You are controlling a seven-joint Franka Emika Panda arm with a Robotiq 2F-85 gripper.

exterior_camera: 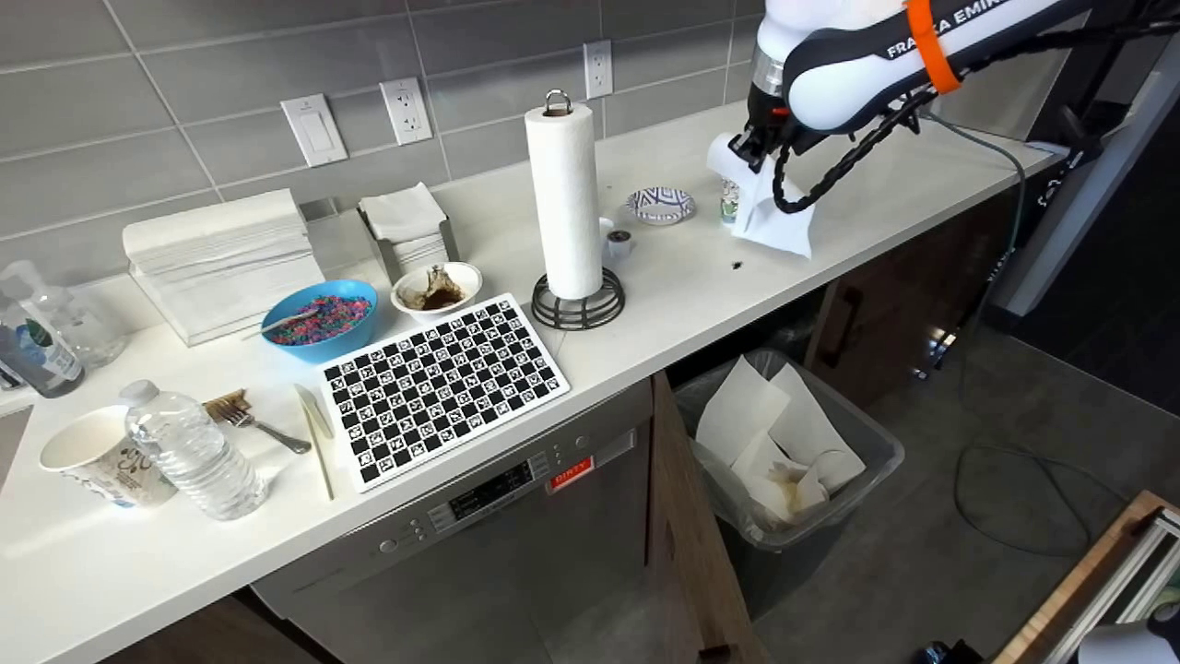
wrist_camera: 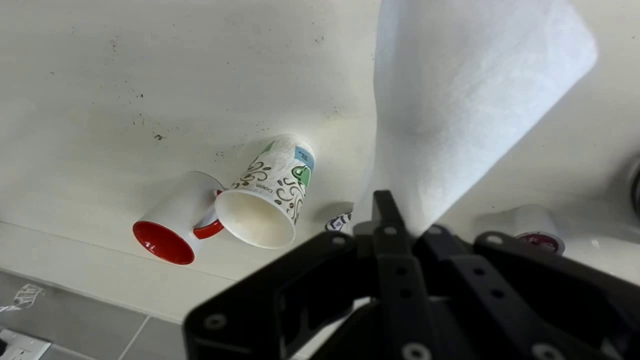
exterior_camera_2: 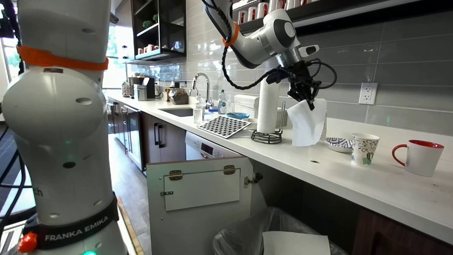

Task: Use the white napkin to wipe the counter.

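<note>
The white napkin (exterior_camera: 779, 221) hangs creased from my gripper (exterior_camera: 754, 159), which is shut on its upper part. In an exterior view the napkin (exterior_camera_2: 306, 124) hangs below the fingertips (exterior_camera_2: 311, 105), over the white counter (exterior_camera_2: 339, 166). Whether its lower edge touches the counter I cannot tell. In the wrist view the napkin (wrist_camera: 460, 100) spreads out from between the black fingers (wrist_camera: 402, 215) and hides part of the counter (wrist_camera: 210, 65). A small dark spot (exterior_camera: 737, 265) lies on the counter near the napkin; it also shows in an exterior view (exterior_camera_2: 314, 162). Dark specks (wrist_camera: 158, 137) show in the wrist view.
A paper cup (wrist_camera: 265, 195) and a red-rimmed mug (wrist_camera: 175, 220) stand near the gripper. A patterned bowl (exterior_camera: 660, 205), a pod (exterior_camera: 619, 243) and the paper towel roll (exterior_camera: 567, 198) are close by. Below are a bin (exterior_camera: 885, 452) and an open cabinet door (exterior_camera_2: 201, 198).
</note>
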